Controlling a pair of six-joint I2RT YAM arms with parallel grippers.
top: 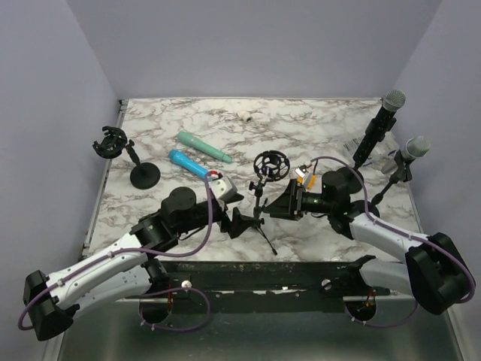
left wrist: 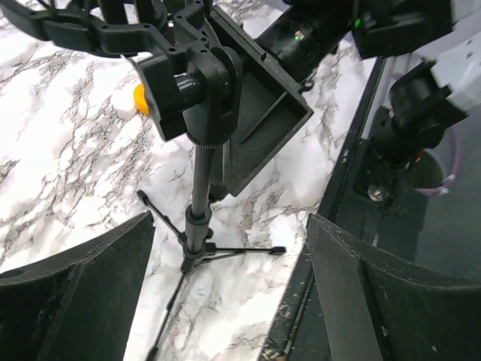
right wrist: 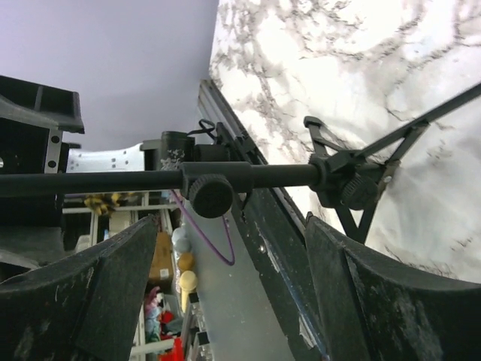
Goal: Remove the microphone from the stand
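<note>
The blue microphone (top: 188, 161) lies flat on the table (top: 316, 124), out of any holder, just left of the tripod stand (top: 261, 204) and just beyond the left arm's wrist. Its near end is plain blue. Any lettering on it is too small to read.

Nearest the camera, a black rail (top: 285, 274) runs along the table's front edge with both arm bases on it. The left gripper (left wrist: 228, 222) is spread wide and holds nothing; in its wrist view the stand's thin pole and folding legs sit between and beyond its fingers (left wrist: 98, 286), not touching them. The right gripper (right wrist: 231, 222) faces the stand from the other side, also spread wide and holding nothing, the pole and its clamp knob crossing the view beyond its fingertips. The empty ring mount (top: 270, 165) tops the stand between the two grippers.

Farther back, a teal microphone (top: 203, 147) lies beside the blue one. At the left stands a round-based stand (top: 144, 177) with a tilted clip. At the right edge a black microphone (top: 383, 120) and a grey-headed microphone (top: 412, 150) each lean in their own holders. A small white object (top: 244, 118) rests near the far edge.

The table is white marble with grey veins. Plain lilac walls (top: 263, 45) close it in on three sides.
</note>
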